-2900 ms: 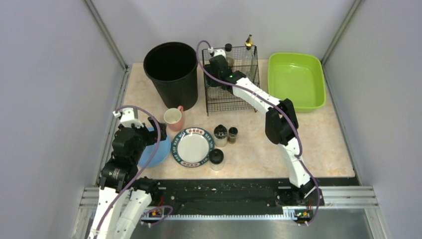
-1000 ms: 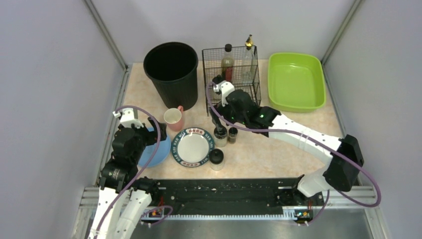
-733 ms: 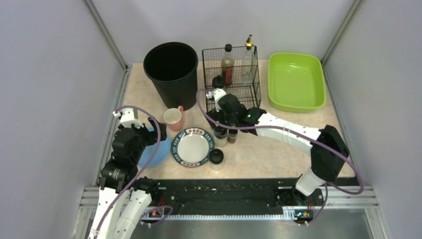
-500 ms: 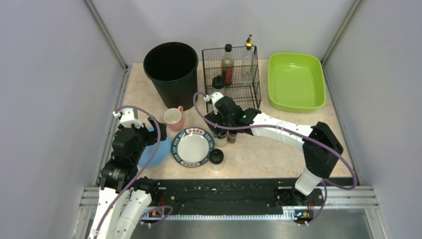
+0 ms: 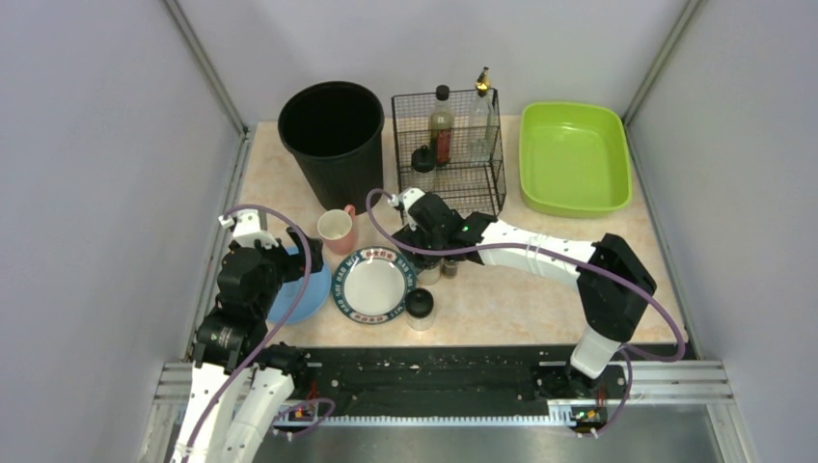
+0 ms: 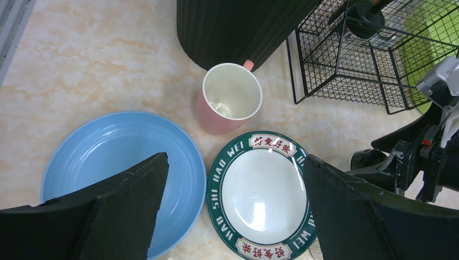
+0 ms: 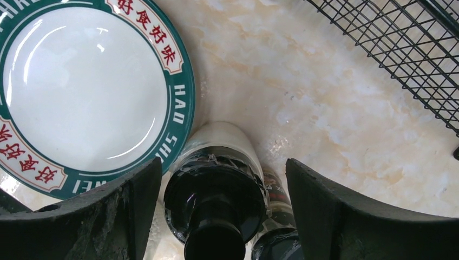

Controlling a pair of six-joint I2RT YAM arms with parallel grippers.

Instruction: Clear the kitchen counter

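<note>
Right gripper (image 7: pixel 219 216) spread wide around the black-capped bottle (image 7: pixel 215 187) — plate (image 7: pixel 81 92) just beside one finger reads "HAO WEI", red characters.

Plain pale grey walls (image 5: pixel 96 174) close the space on the left, at the back and on the right, and the light on them is soft and even. Slim silver metal posts (image 5: pixel 205 72) run up the two back corners. Along the near edge lies a black metal rail (image 5: pixel 434 371), and just in front of it a flat silver metal sheet (image 5: pixel 434 446).
</note>
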